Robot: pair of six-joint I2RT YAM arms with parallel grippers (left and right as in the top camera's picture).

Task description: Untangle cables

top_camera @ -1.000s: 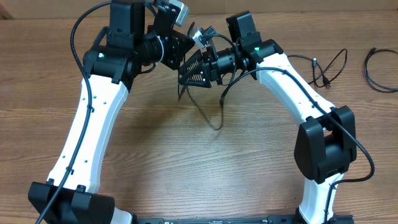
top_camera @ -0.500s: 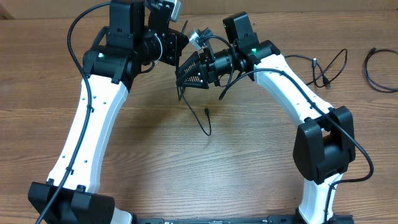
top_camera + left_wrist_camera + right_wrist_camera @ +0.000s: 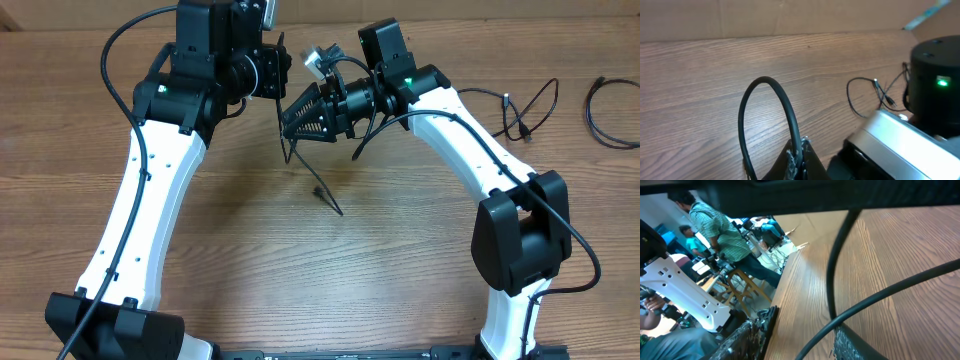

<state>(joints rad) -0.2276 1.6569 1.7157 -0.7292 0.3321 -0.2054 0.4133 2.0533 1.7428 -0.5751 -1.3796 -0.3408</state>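
Cable (image 3: 764, 79) — the strand being worked. It stands up as a stiff loop from the left gripper (image 3: 797, 161), whose fingers are pinched tight on the loop's foot. In the overhead view it drops from betw. the two claws toward the table (image 3: 400, 270). Its free end w. plug (image 3: 318, 190) hangs above the wood.

Right gripper (image 3: 802, 335): released, fingers apart w. bare wood showing betw. them. Two runs of black cord cross the gap, neither clamped. Which run is task cord and which is arm wiring can't be told from this view.

Two other strands lie well apart on the right. The looped cable (image 3: 520, 110) is near the right arm, and the far cable (image 3: 608, 108) is at the table edge. Both look separate from the held one.

Step in hand (judged): drawing the held strand clear so it can be laid out alone. To do it well:
- Hold the left pinch firm and pull slowly, away from the right claw, so the tail slides through the open fingers rather than snagging.
- Watch the plug — it is the widest part and the likeliest to catch on a finger or on the arm's own wire.
- Shut the right claw only if an anchor is needed, and then only on the thin cord.
- Set the strand down flat, apart from the other two.
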